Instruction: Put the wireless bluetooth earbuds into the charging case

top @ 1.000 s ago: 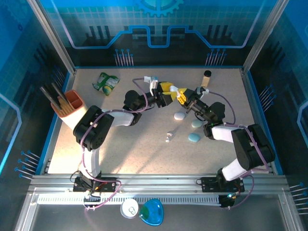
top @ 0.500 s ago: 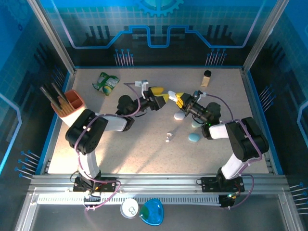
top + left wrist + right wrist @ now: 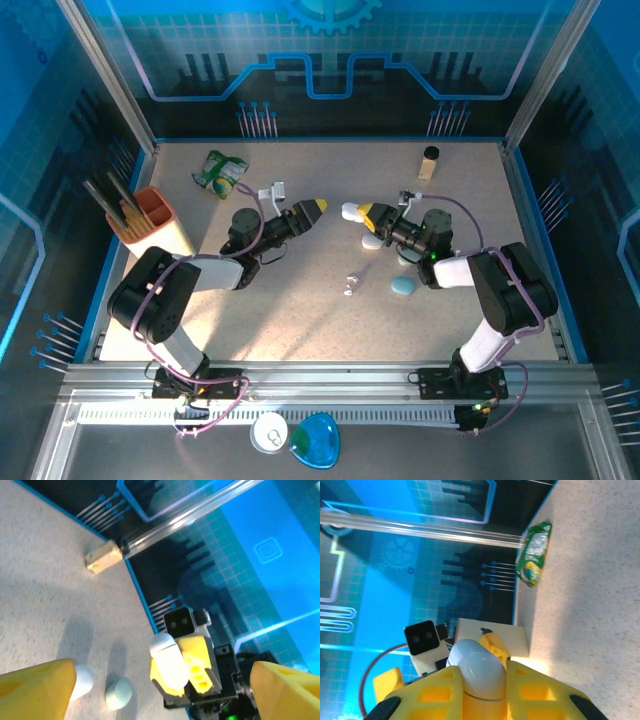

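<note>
- Just right of centre in the overhead view, the right claw (image 3: 368,213) pinches a smooth, white, pebble-shaped charging case (image 3: 351,211) between blocky yellow plastic fingers (image 3: 535,695).
- Facing it from the left, the left claw (image 3: 312,208) stands spread wide, its tips yellow wedges.
- Below them, on the speckled beige tabletop (image 3: 300,310), lie the earbuds (image 3: 350,285): tiny pale bits, well apart from either claw.
- A second white case (image 3: 372,242) and a round teal case (image 3: 403,286) rest nearby.
- Upper left lies a crinkled green packet (image 3: 222,172); its print is too small to read.
</note>
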You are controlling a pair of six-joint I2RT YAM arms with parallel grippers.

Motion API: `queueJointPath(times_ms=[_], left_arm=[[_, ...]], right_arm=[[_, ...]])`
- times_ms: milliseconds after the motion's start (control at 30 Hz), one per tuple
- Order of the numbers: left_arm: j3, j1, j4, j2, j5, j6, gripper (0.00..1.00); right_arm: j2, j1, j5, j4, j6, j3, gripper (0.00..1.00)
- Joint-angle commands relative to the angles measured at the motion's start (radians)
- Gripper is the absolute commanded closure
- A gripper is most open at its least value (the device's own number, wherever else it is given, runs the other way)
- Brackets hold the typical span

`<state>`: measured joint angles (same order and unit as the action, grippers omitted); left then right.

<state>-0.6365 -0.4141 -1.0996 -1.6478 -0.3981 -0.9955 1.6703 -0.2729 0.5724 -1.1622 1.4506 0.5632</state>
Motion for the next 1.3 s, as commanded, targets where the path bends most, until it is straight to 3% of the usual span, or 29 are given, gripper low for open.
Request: queueJointPath(times_ms=[0, 100, 200, 333, 900, 1000, 1067, 1267], left_arm=[[-0.01, 0.0, 0.148, 0.032, -0.114, -0.123, 0.16], [-0.006, -0.01, 0.163, 0.043, -0.159, -0.175, 0.26], [-0.018, -0.029, 0.171, 0.038, -0.194, -0.2, 0.28], [-0.041, -0.065, 0.102, 0.016, -0.203, -0.265, 0.37], [-0.057, -0.082, 0.046, 0.003, -0.215, -0.263, 0.81], [-0.061, -0.084, 0.057, 0.007, -0.229, -0.178, 0.81], [-0.062, -0.084, 0.099, 0.016, -0.229, -0.077, 0.8], [-0.04, -0.086, 0.063, 0.044, -0.231, 0.277, 0.77]], right_arm=[[-0.058, -0.034, 0.042, 0.143, -0.182, 0.041, 0.84], [-0.076, -0.056, 0.063, 0.204, -0.229, 0.051, 0.84], [-0.074, -0.078, 0.074, 0.201, -0.233, 0.057, 0.84], [-0.05, -0.098, 0.071, 0.159, -0.213, 0.058, 0.84], [-0.016, -0.103, 0.077, 0.083, -0.161, 0.06, 0.82], [-0.036, -0.1, 0.074, 0.094, -0.174, 0.06, 0.69], [-0.059, -0.096, 0.069, 0.116, -0.193, 0.058, 0.56], [-0.16, -0.063, 0.052, 0.238, -0.291, 0.053, 0.32]])
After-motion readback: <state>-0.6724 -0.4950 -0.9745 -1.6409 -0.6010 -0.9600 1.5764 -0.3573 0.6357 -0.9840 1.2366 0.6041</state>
